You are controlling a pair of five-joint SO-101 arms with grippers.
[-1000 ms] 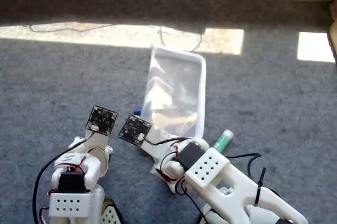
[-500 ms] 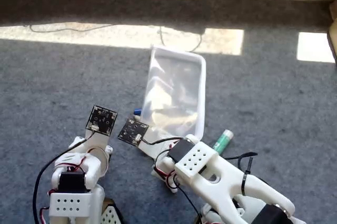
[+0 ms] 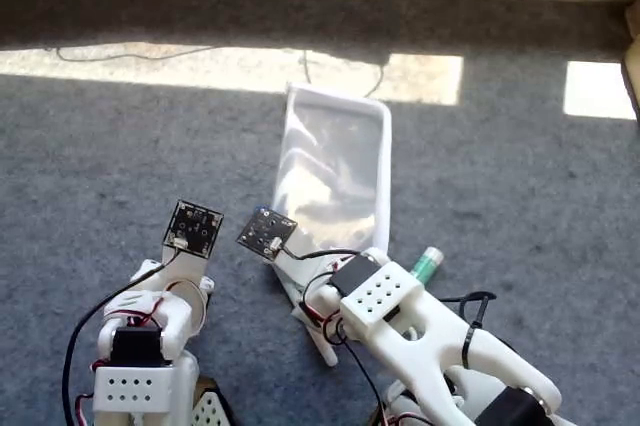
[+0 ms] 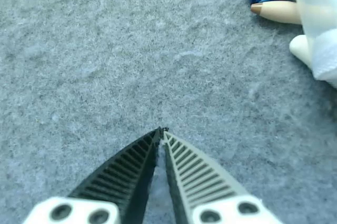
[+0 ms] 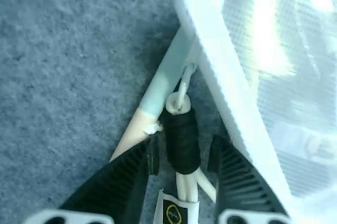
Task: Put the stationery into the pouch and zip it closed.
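Your right gripper [image 5: 183, 150] has slid up to the pouch [image 3: 335, 161] on the grey carpet [image 3: 120, 166], fingers apart around its black tab [image 5: 181, 134], so zipping looks near, yet a green pen [image 3: 425, 264] lies outside. Your left gripper [image 4: 162, 129] stays pinched together, empty

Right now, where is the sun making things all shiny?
High view: sunlight lies in bright patches on the carpet behind the pouch, whose plastic glints; right wrist view: the pouch's side glares white; left wrist view: the carpet is evenly lit.
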